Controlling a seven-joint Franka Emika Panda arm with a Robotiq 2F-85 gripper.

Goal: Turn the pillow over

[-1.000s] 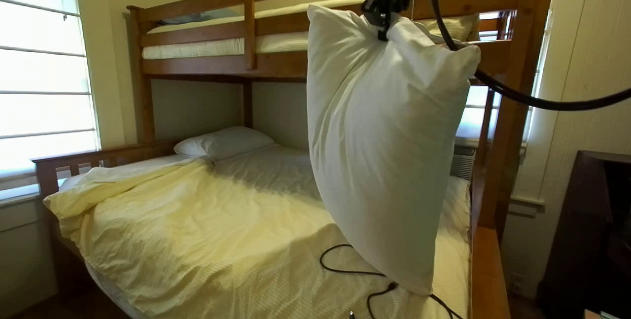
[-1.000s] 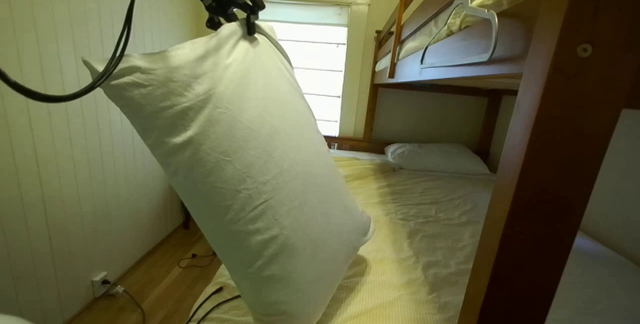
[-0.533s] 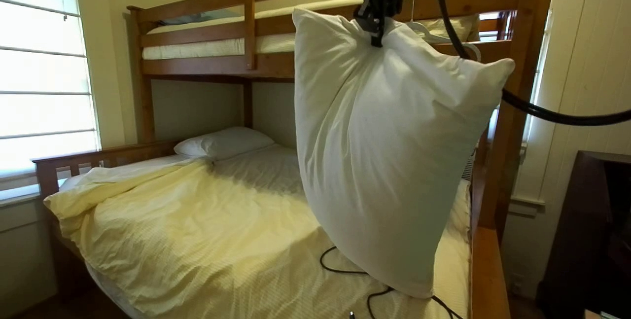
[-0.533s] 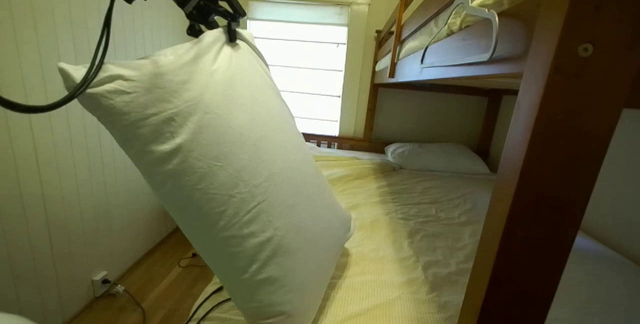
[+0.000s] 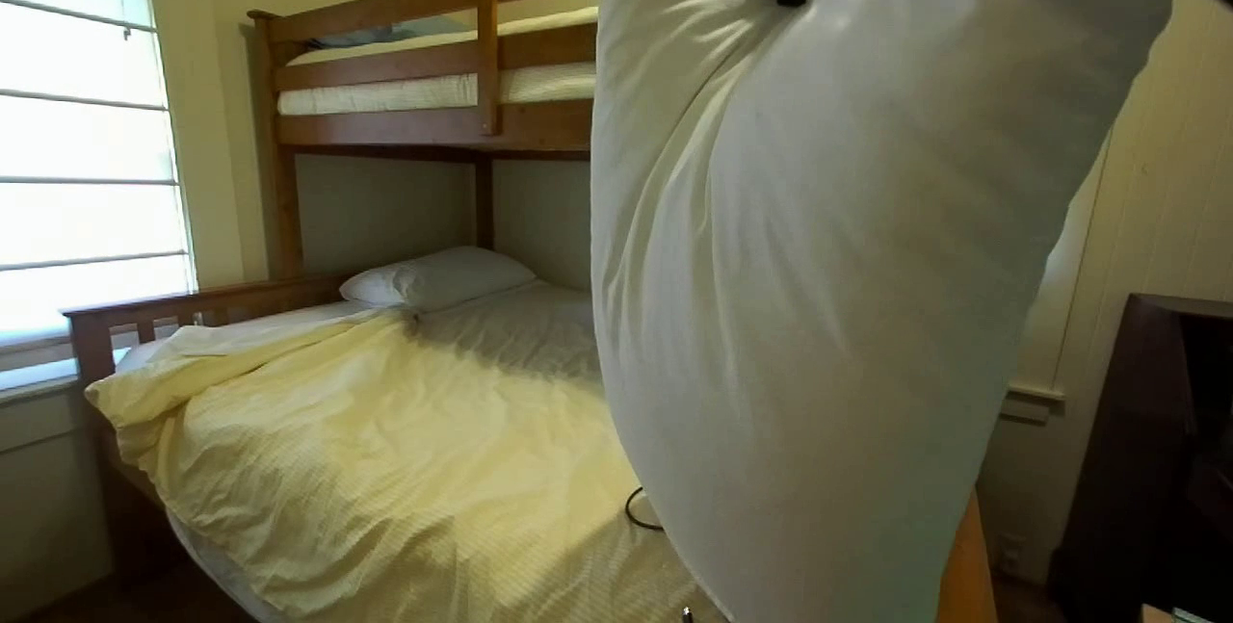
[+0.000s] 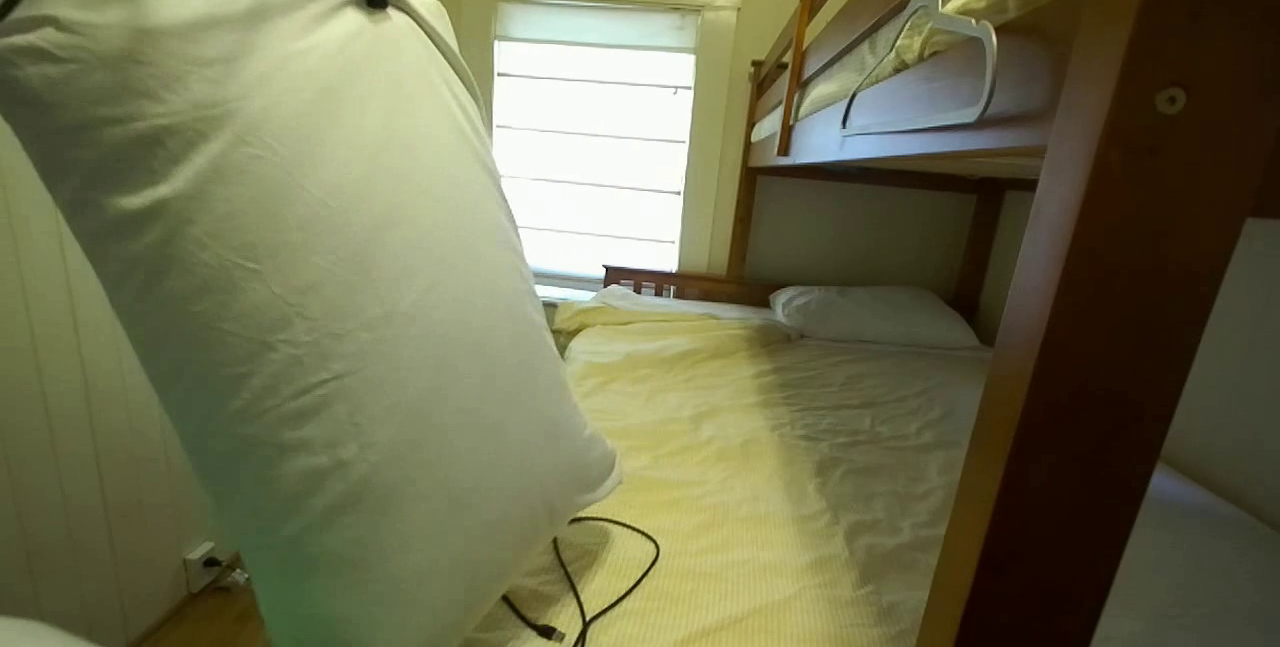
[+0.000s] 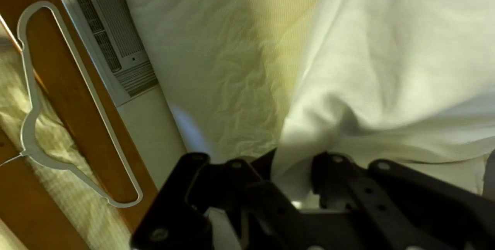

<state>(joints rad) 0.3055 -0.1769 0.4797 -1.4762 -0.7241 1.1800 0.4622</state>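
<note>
The large white pillow (image 5: 819, 296) hangs from the gripper (image 7: 294, 172), caught along its upper edge between two corners. In the wrist view the two fingers (image 7: 336, 169) are closed on a pinched fold of it, one on either side of the cloth. In both exterior views it hangs lengthwise, tilted and bowed, and creases fan down from the pinch. In an exterior view a lower corner shows against the pale yellow bedspread (image 6: 700, 427). The bottom end leaves the frame, so I cannot tell whether it touches the bed (image 5: 91, 353).

A smaller, flatter white pillow (image 5: 438, 278) lies at the far end of the bed, near the slatted wooden rail (image 6: 715, 287) and well apart from the large one. Looped black cable (image 6: 657, 552) lies on the bedspread near the large pillow; beside the loop, a short length ends in a connector (image 6: 548, 633).

Over the bed runs the upper bunk (image 5: 376, 132), with a white clothes hanger (image 7: 28, 134) hung on it. The wrist view also shows a vented air conditioner (image 7: 116, 37) beside the bed. A bright window (image 6: 590, 157) sits in the far wall, and a wall outlet (image 6: 200, 567) holds a plug.
</note>
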